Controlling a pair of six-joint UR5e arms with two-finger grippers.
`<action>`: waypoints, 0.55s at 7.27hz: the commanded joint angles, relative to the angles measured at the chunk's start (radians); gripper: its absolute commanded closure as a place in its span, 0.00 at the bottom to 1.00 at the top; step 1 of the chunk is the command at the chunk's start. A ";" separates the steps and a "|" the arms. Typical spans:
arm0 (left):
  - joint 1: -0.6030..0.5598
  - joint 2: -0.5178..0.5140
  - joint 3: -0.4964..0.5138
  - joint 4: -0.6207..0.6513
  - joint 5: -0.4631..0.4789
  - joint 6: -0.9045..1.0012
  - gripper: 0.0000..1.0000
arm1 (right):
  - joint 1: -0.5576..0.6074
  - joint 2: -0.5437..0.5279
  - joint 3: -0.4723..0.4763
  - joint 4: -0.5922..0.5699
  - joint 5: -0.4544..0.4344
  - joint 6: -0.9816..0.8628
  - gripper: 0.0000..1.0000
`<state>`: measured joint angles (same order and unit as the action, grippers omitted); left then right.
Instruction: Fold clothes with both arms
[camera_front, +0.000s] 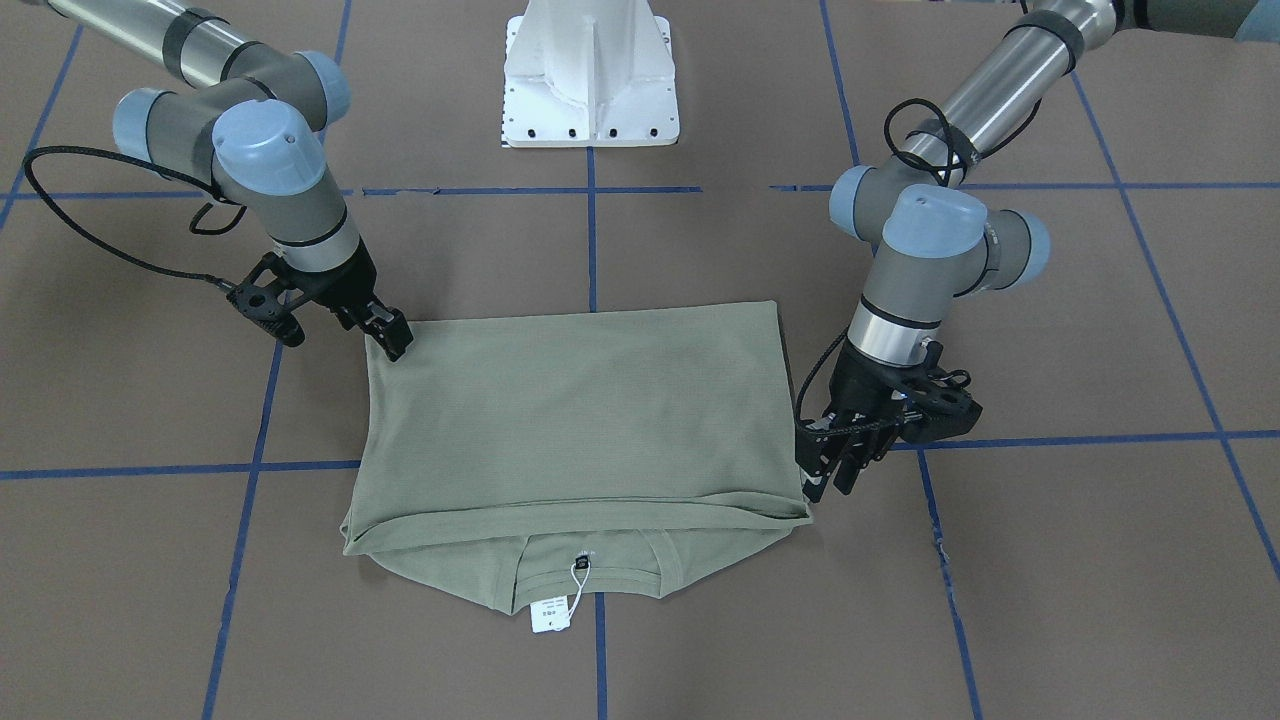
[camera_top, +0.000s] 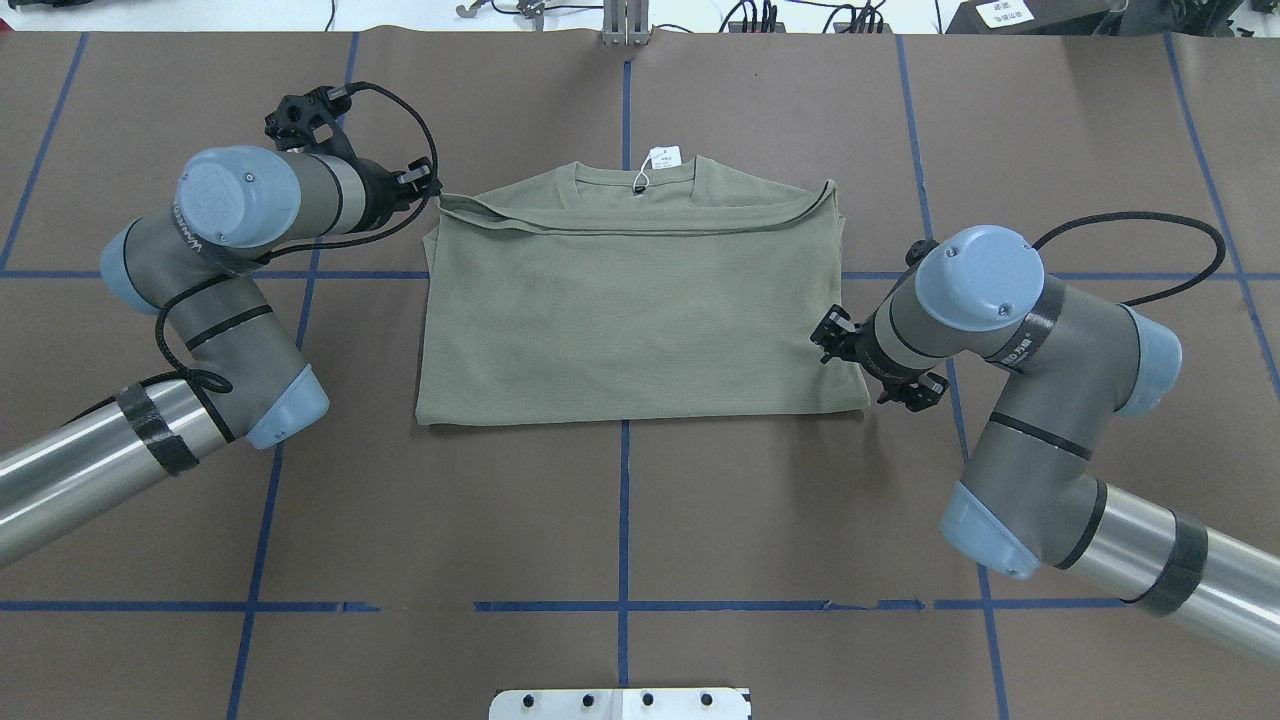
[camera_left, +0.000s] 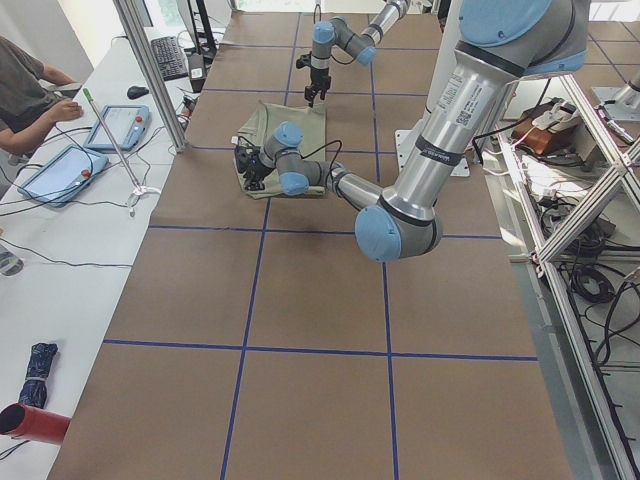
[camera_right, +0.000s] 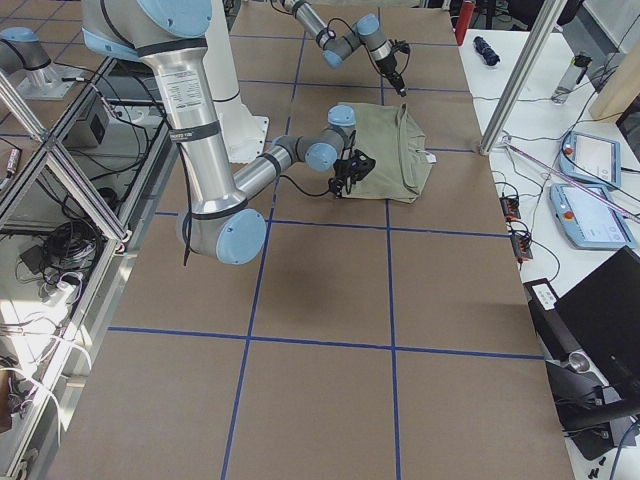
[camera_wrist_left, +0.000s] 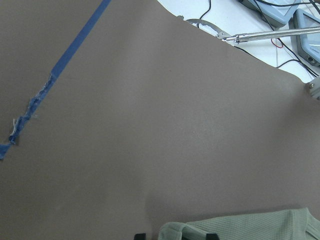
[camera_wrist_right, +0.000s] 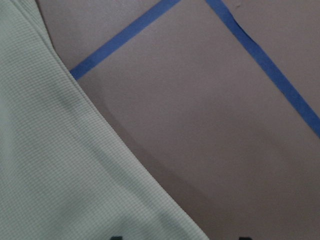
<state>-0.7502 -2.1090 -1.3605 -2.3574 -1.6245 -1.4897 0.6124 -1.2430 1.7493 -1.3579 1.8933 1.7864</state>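
— Shirt (camera_top: 630, 310), folded once, lies on the bench (camera_top: 700, 500) before the white base (camera_front: 590, 80). Why the corners?
— For the next fold, I judge. Right pincer (camera_front: 392, 338), fingers spread, nearer the base; left pincer (camera_front: 828, 482) farther, grip I cannot tell.

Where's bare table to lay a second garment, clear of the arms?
Widest: brown table at the two ends, outside the arms. Crowded: the shirt's two side edges, where left end effector and right end effector sit.

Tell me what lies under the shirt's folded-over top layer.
Under the top layer of the shirt, only the neckline and white hang tag stick out at the far edge. The rest, sleeves included, is covered.
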 joint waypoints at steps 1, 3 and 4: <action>0.000 0.000 -0.006 0.001 0.000 0.000 0.50 | -0.014 -0.006 -0.002 -0.001 0.004 0.002 0.56; 0.000 0.000 -0.006 0.001 0.002 -0.001 0.50 | -0.013 -0.010 0.007 -0.001 0.018 -0.002 1.00; 0.000 0.001 -0.006 0.000 0.000 -0.001 0.51 | -0.011 -0.010 0.010 -0.001 0.038 -0.005 1.00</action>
<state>-0.7501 -2.1089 -1.3665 -2.3565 -1.6239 -1.4908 0.6004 -1.2519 1.7541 -1.3591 1.9130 1.7841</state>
